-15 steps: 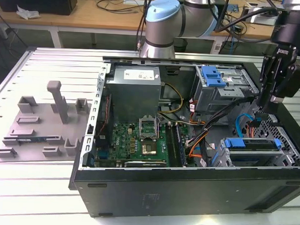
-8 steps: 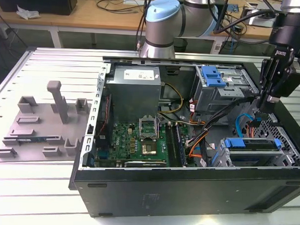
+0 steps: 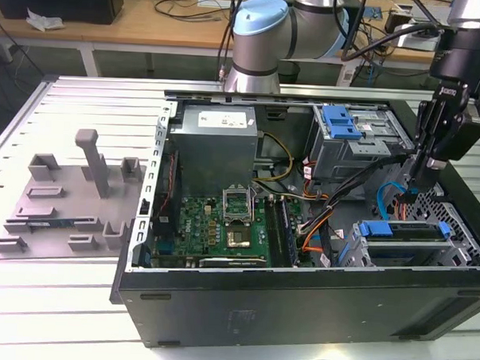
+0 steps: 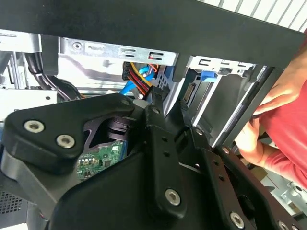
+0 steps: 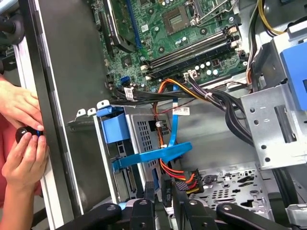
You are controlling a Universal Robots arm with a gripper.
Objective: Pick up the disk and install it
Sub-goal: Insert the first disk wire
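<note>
A robotics lab or electronics workshop: an opened computer tower (image 3: 298, 310) lies on a slotted metal table (image 3: 84, 101), a grey fixture plate (image 3: 63, 212) beside it, with cable-strewn wooden benches (image 3: 151, 21) behind the robot arm (image 3: 266, 46).

No txt legible anywhere. Print is there but can't be made out:
- white sticker (image 3: 227, 117) on top of grey power supply box (image 3: 217, 151), exterior view: dark lines, unreadable.
- small white print (image 3: 449, 92) on black block above gripper (image 3: 415, 192), exterior view: too small.
- white tags (image 5: 130, 91) on black cable bundle, plus another tag (image 5: 181, 110) by blue ribbon cable (image 5: 175, 129), first wrist view: tiny, blurred.
- white markings on green main board (image 5: 192, 43), first wrist view: not readable.
- small green circuit board (image 4: 98, 160), second wrist view: chips and specks, no chars clear.
</note>
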